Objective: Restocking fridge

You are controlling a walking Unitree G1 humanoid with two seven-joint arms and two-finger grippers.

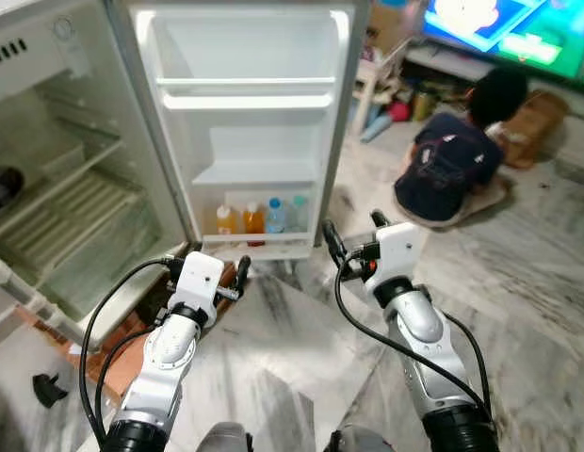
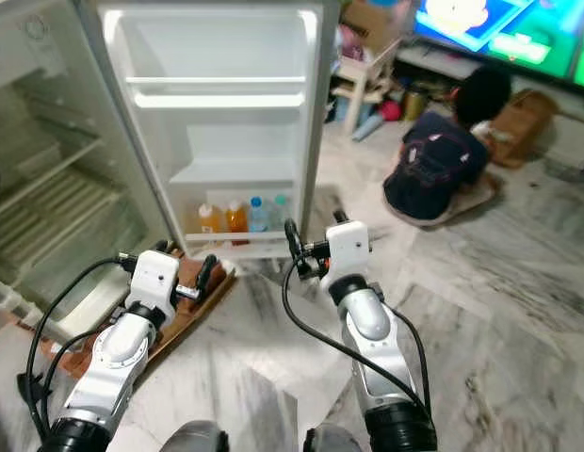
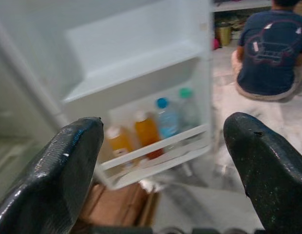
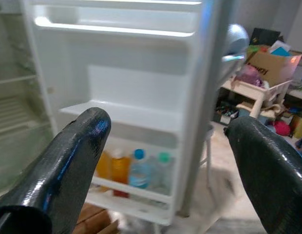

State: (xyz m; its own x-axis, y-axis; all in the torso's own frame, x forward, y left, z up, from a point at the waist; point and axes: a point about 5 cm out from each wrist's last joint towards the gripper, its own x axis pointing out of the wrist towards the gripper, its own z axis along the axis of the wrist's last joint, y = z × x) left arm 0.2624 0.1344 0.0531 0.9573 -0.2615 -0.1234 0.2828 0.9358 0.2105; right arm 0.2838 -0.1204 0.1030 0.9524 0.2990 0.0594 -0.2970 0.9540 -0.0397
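The fridge (image 1: pixel 75 179) stands open at the left, its pale interior showing wire shelves (image 1: pixel 61 212) with a dark object on one of them at the left edge. Its door (image 1: pixel 245 122) is swung wide and faces the camera, with white door shelves stacked one above another. On the lowest door shelf (image 1: pixel 264 247), behind a white rail, four bottles stand upright side by side: two orange bottles (image 1: pixel 239 221) on the left, then a clear bottle with a blue cap (image 1: pixel 275 216), then a clear bottle with a green cap (image 1: pixel 299 213).

Below the door's left corner a brown wooden board (image 2: pixel 184 306) lies on the marble floor (image 1: pixel 273 377).

The left hand (image 1: pixel 217 273) is held low in front of the fridge, just short of the door's bottom shelf. Its two black fingers (image 3: pixel 58 170) stand wide apart with nothing between them, and the left wrist view looks between them at the bottles.

The right hand (image 1: pixel 353 231) is raised beside the door's right edge, near the lowest shelf but not touching it. Its fingers (image 4: pixel 68 151) are also spread wide and hold nothing, with the bottles and the door edge seen between them.

Farther right, well apart from the fridge, a person in a dark T-shirt (image 1: pixel 452 165) sits on the floor with their back turned, facing a lit television screen (image 1: pixel 509 28). Boxes and small clutter (image 4: pixel 268 73) lie along the wall behind the door.
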